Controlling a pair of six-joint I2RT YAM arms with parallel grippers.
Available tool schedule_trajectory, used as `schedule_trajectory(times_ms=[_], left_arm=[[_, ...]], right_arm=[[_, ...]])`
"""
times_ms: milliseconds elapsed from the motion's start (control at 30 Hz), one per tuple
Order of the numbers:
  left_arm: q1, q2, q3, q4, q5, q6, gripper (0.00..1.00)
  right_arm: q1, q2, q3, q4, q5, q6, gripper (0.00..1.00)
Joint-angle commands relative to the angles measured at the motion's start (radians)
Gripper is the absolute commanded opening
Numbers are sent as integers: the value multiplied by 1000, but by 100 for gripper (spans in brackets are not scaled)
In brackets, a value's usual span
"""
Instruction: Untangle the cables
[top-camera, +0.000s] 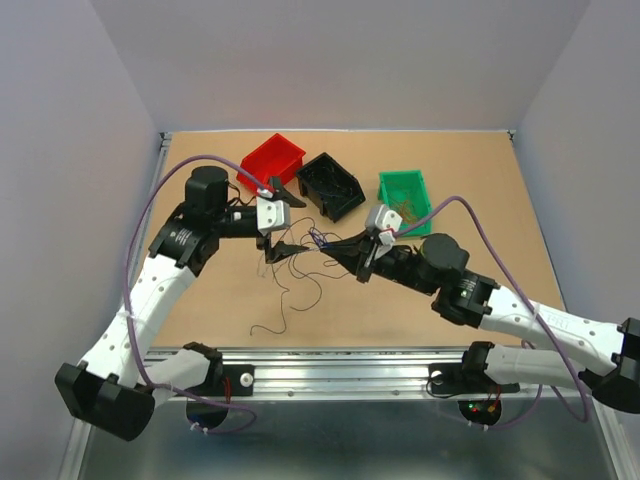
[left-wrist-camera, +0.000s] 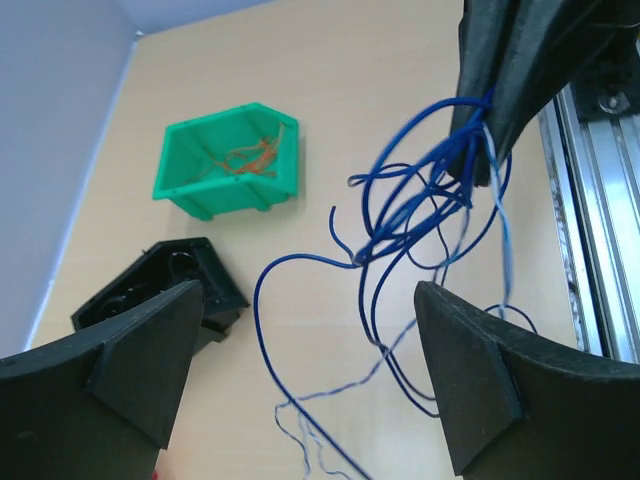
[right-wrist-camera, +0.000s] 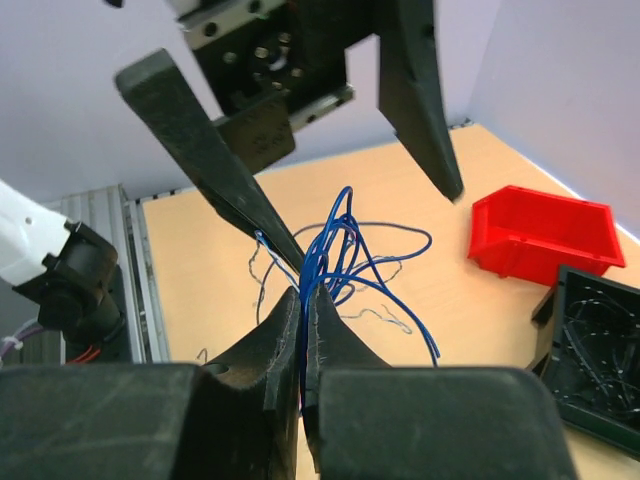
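the wooden table (top-camera: 500, 200) fills the scene, and the left arm (top-camera: 150, 290) and right arm (top-camera: 540, 320) reach in over it so that their tips meet near the middle, above the board; three bins lie on the far side of the pincers: a red bin (top-camera: 272, 160) just beyond the left pincer (top-camera: 272, 250), a black bin (top-camera: 332, 185) beyond the gap between the two pincers, and a green bin (top-camera: 405, 197) just behind the wrist of the right pincer (top-camera: 337, 250), with a few orange wires (left-wrist-camera: 250, 158) in the green one and dark strands in the black one (the red one's inside cannot be made out); the left pincer stands spread wide with nothing between its fingers (left-wrist-camera: 140, 360) but air and hanging wire, gripping nothing, while the right pincer is pressed tight, its two fingertips clamped on a bunch of the cables (right-wrist-camera: 335, 240), mostly blue loops that spring out of its tip and arch toward the left pincer; from the right wrist the loops rise between the spread fingers of the left pincer, one finger lying close against them, though whether it touches cannot be told; from the left wrist the same blue strands dangle from the right pincer's tip and curl down across the space between the left pincer's fingers; below both pincers, on the side toward the arm bases, a thin dark strand (top-camera: 285, 310) trails in loose curls on the table, and a couple of paler blue threads (left-wrist-camera: 300, 420) lie under the left pincer
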Motion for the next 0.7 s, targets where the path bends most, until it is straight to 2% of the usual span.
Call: schedule_trajectory(times_ms=[0, 100, 267, 400, 533, 600, 667], left_arm=[[4, -43, 11, 120, -51, -131, 99], [4, -32, 54, 72, -46, -103, 99], [4, -98, 9, 200, -176, -224, 99], [5, -134, 1, 223, -216, -240, 99], [4, -173, -9, 283, -360, -298, 99], [5, -195, -20, 274, -344, -279, 99], [4, -194, -15, 218, -218, -221, 99]], right_arm=[[1, -76, 20, 8, 98, -2, 1], [1, -96, 8, 4, 102, -13, 1], [1, -88, 9, 3, 101, -22, 1], [1, -61, 21, 1, 156, -32, 1], [1, -29, 38, -5, 188, -38, 1], [1, -21, 43, -3, 205, -39, 1], [1, -13, 49, -2, 199, -41, 1]])
